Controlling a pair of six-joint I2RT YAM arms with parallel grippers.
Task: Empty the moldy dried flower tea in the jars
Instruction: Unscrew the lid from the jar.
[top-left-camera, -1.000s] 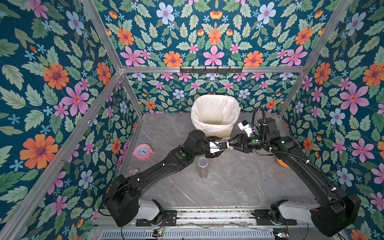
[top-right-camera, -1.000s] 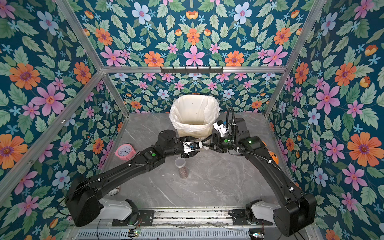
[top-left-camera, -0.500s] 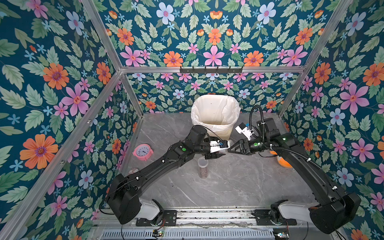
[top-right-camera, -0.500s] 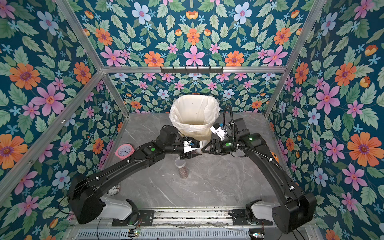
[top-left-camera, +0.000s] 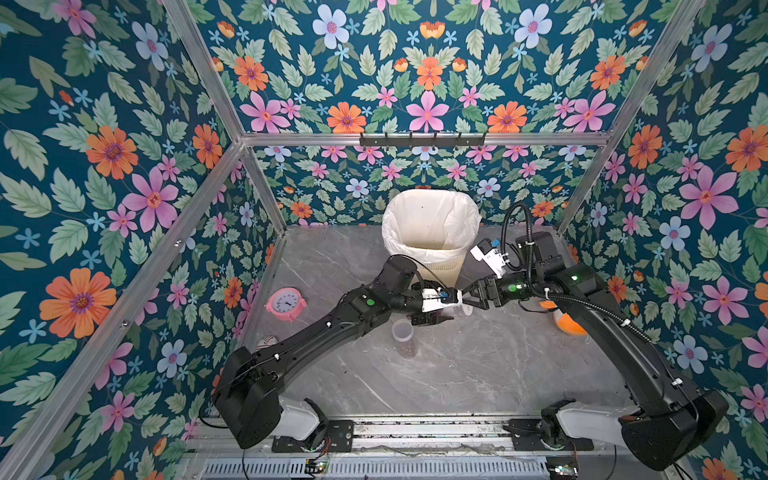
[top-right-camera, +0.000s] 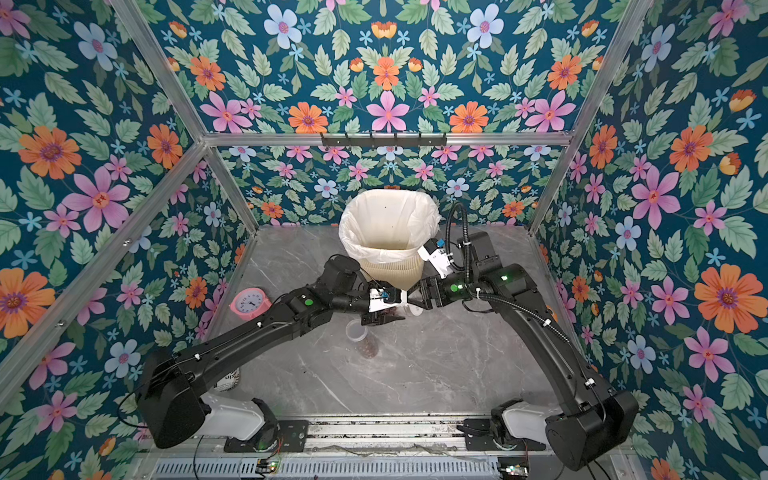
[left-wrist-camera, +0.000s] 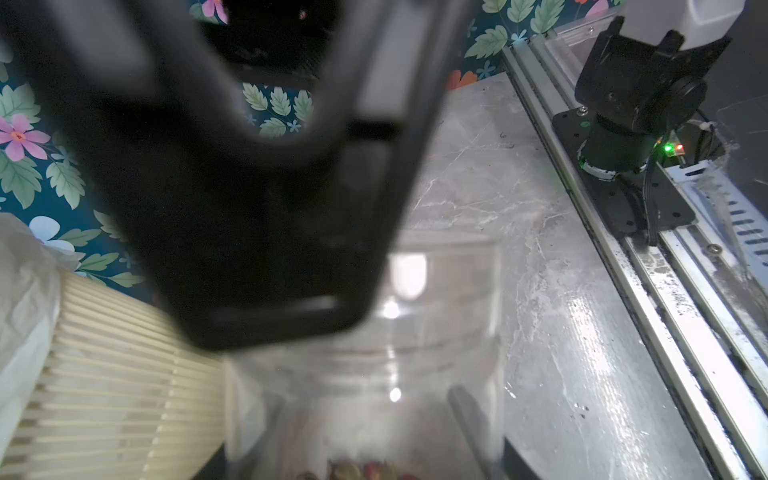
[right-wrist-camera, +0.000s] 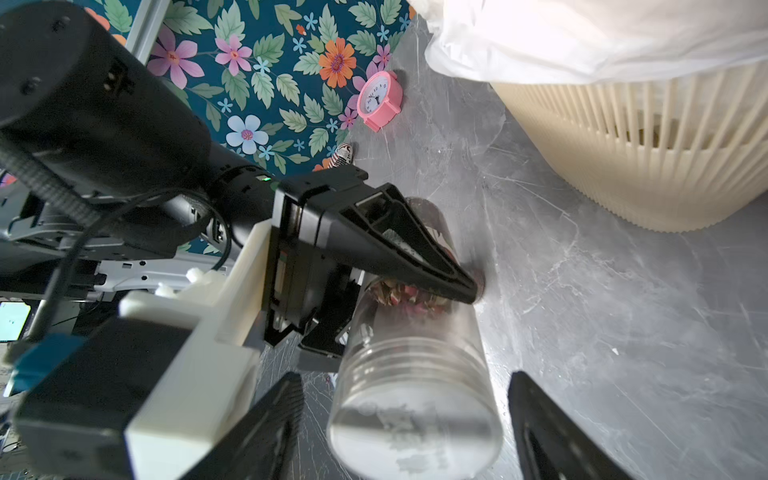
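My left gripper (top-left-camera: 446, 309) is shut on a narrow clear jar (right-wrist-camera: 415, 374) and holds it lying on its side just in front of the bin. Its dark finger (right-wrist-camera: 415, 257) crosses the jar where the dried flower tea (right-wrist-camera: 399, 295) lies, and the buds also show in the left wrist view (left-wrist-camera: 361, 471). My right gripper (right-wrist-camera: 409, 432) is open, with its fingers (right-wrist-camera: 270, 432) standing clear on both sides of the jar's clear lid end. A second clear jar (top-left-camera: 403, 332) stands upright on the table close by, with tea (top-left-camera: 408, 351) at its bottom.
A cream ribbed bin (top-left-camera: 440, 266) with a white liner stands at the back middle. A pink alarm clock (top-left-camera: 286, 303) sits by the left wall. A printed can (top-right-camera: 228, 380) lies under the left arm, and an orange object (top-left-camera: 569, 326) is behind the right arm.
My right gripper's jaws have opened away from the jar's lid end, which they were closed round earlier. The left gripper still holds the jar in nearly the same place.
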